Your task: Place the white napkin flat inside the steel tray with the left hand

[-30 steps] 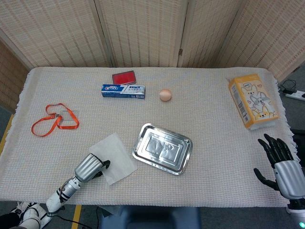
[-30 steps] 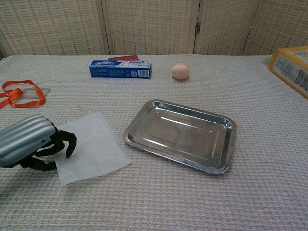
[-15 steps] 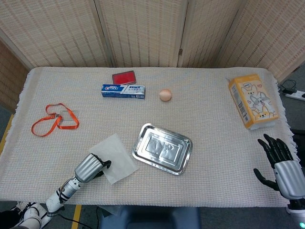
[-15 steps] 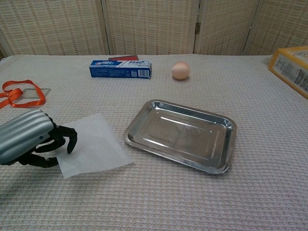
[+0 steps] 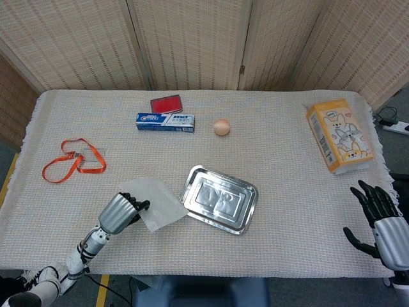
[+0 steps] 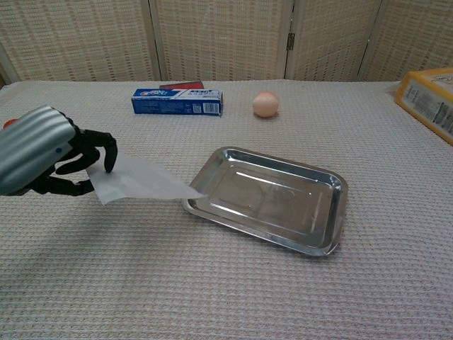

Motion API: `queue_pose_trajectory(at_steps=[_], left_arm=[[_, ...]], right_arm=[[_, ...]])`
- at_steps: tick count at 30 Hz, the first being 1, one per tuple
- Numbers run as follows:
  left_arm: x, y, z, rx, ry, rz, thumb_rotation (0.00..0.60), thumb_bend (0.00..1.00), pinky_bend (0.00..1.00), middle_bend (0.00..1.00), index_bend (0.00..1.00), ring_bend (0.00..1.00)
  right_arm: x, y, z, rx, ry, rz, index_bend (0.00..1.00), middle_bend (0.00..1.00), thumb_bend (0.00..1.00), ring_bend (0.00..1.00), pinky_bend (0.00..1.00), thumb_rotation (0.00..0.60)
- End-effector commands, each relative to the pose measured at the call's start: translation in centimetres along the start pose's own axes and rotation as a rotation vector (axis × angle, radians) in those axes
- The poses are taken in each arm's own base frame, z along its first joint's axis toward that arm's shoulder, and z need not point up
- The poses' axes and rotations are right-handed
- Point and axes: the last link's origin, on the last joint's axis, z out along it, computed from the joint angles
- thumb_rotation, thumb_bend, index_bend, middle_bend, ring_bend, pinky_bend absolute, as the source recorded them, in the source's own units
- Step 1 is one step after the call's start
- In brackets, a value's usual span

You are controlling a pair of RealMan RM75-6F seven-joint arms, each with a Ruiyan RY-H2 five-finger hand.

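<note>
Lifted since the earlier frames, the white napkin (image 6: 139,180) no longer lies flat on the table (image 5: 281,173); it hangs off the cloth at lower left of the head view, with its far corner reaching the near left rim of the steel tray (image 6: 336,212). The left hand (image 6: 53,159) has risen with it and holds the napkin's left edge pinched between thumb and fingers.

Table: covered with a pale woven cloth that shows in both views.

Steel tray: low centre of the head view, lying empty and at a slant, shiny and shallow.

Tissue pack (image 5: 339,135): yellow, at right of the head view, well apart from the tray.

White napkin: thin, light and limp. It sags from the pinched edge and would likely fold or curl under if dragged. Judged best handling: keep the hold at the edge, carry the sheet over the tray, and lower the free corner first so that it spreads flat.

Right hand (image 5: 382,225): lower right corner of the head view, fingers spread, holding nothing.

Toothpaste box (image 5: 165,122), orange lanyard (image 5: 69,161), red case (image 5: 166,103) and egg (image 5: 221,126): upper half of the head view, all well apart from the tray.
</note>
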Motion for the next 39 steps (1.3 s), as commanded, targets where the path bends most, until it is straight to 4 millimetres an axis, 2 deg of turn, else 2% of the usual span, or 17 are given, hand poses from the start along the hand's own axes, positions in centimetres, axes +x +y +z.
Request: queue_pose_trajectory(at_steps=[1, 6, 16, 31, 39], left_arm=[[1.0, -0.2, 1.5, 0.004, 0.049, 0.011, 0.6, 0.69, 1.0, 1.0, 0.62, 1.0], [1.4, 1.4, 2.8, 0.002, 0.082, 0.0, 0.6, 0.69, 1.0, 1.0, 0.63, 1.0], [0.6, 6.5, 7.9, -0.009, 0.091, 0.025, 0.6, 0.69, 1.0, 1.0, 0.63, 1.0], [-2.0, 13.4, 9.6, -0.044, 0.003, 0.021, 0.6, 0.7, 1.0, 1.0, 0.63, 1.0], [-4.0, 15.3, 10.1, -0.064, -0.041, 0.037, 0.6, 0.7, 1.0, 1.0, 0.64, 1.0]], right_arm=[[0.2, 0.1, -0.1, 0.0, 0.003, 0.006, 0.0, 0.0, 0.38, 0.0, 0.0, 0.6], [0.6, 0.2, -0.2, -0.001, 0.013, 0.025, 0.0, 0.0, 0.38, 0.0, 0.0, 0.6], [2.5, 1.4, -0.5, -0.015, 0.041, 0.103, 0.0, 0.0, 0.38, 0.0, 0.0, 0.6], [4.4, 2.1, -1.4, 0.012, 0.049, 0.199, 0.0, 0.0, 0.38, 0.0, 0.0, 0.6], [4.9, 2.4, -1.8, 0.023, 0.051, 0.231, 0.0, 0.0, 0.38, 0.0, 0.0, 0.6]])
